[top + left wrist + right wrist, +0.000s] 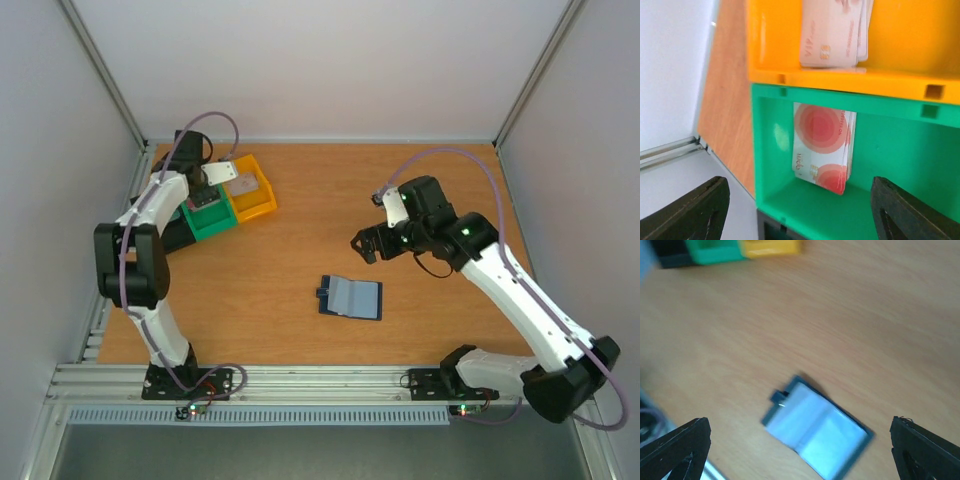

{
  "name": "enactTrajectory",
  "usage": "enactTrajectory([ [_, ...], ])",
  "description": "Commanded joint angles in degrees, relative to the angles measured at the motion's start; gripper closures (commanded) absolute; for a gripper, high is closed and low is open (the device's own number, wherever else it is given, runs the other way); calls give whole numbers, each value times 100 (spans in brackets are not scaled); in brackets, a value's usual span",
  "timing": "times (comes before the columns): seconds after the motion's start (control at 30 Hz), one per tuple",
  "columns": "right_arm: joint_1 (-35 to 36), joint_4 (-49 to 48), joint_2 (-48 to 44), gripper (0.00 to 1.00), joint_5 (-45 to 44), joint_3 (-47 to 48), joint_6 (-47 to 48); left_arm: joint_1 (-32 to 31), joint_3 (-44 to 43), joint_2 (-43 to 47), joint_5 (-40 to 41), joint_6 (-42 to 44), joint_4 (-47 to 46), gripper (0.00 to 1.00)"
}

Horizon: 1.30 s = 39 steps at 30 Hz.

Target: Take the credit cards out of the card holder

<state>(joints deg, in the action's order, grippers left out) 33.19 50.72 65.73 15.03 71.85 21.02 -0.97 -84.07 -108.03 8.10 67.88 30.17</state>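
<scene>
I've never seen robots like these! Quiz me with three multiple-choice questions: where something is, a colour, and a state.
1. Where do the red-circled cards lie? A. in the green bin B. on the floor C. in a drawer
2. What colour is the neighbouring bin holding the pale cards? A. blue B. yellow C. white
3. How is the card holder? A. folded shut B. standing on edge C. lying open
Answers: A, green walls surround them; B, its walls are yellow; C, its inner pockets face up.
</scene>
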Motion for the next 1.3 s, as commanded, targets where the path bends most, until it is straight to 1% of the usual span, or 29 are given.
enactTrajectory([
  [0.0,-351,1121,667,2,-1454,-76,-1235,27,-473,966,-780,-1098,935,22],
  [0.03,-357,1198,790,5,-1481,-186,-1376,27,-576,1148,-1124,-1423,1227,21],
  [0.07,-358,1203,886,9,-1485,-357,-1489,27,-718,1317,-1437,-2018,1797,21],
  [0.1,-357,1175,974,13,-1419,-504,-1600,27,-823,1467,-1789,-2354,2302,21],
  [0.17,-353,1019,1099,25,-1204,-782,-1816,-31,-837,1773,-2661,-3192,3140,21],
  [0.23,-334,732,1202,36,-982,-1075,-2040,-271,-571,1991,-3538,-3784,3757,21],
  [0.27,-324,596,1242,40,-886,-1236,-2183,-464,-368,2081,-3907,-4126,3965,19],
  [0.33,-282,259,1340,46,-678,-1543,-2473,-907,158,2205,-4498,-4592,4053,17],
  [0.37,-254,102,1419,48,-571,-1698,-2572,-1133,462,2246,-4690,-4835,3954,15],
  [0.4,-204,-54,1509,48,-518,-1822,-2672,-1346,808,2266,-4860,-5261,3794,14],
  [0.47,-71,-247,1776,50,-561,-1981,-2841,-1721,1409,2214,-5237,-5876,3393,8],
  [0.53,89,-401,2062,53,-608,-2025,-2947,-2059,2007,2072,-5631,-6529,2801,2],
  [0.6,230,-536,2314,55,-587,-2008,-3024,-2327,2355,1859,-5867,-7162,2137,1],
  [0.63,268,-578,2427,56,-586,-1990,-3054,-2431,2447,1763,-5941,-7495,1875,1],
  [0.73,330,-612,2658,58,-669,-1920,-3062,-2730,2676,1508,-5975,-8064,1111,1],
  [0.87,366,-488,2886,61,-880,-1828,-2977,-3222,2922,953,-6207,-9314,19,1],
  [0.93,387,-507,2926,63,-867,-1801,-2930,-3411,2846,538,-6193,-9674,-109,1],
  [1.0,402,-550,2905,64,-802,-1781,-2854,-3451,2712,141,-6152,-9887,-155,0],
  [1.07,407,-590,2816,66,-740,-1779,-2792,-3468,2653,-91,-6286,-10107,-371,1],
  [1.1,403,-605,2769,67,-709,-1788,-2743,-3483,2667,-91,-6283,-10300,-535,1],
  [1.2,408,-613,2660,67,-634,-1781,-2596,-3558,2772,61,-6043,-10431,-872,1],
  [1.27,403,-643,2633,67,-540,-1765,-2479,-3573,2780,60,-6031,-10513,-965,5],
])
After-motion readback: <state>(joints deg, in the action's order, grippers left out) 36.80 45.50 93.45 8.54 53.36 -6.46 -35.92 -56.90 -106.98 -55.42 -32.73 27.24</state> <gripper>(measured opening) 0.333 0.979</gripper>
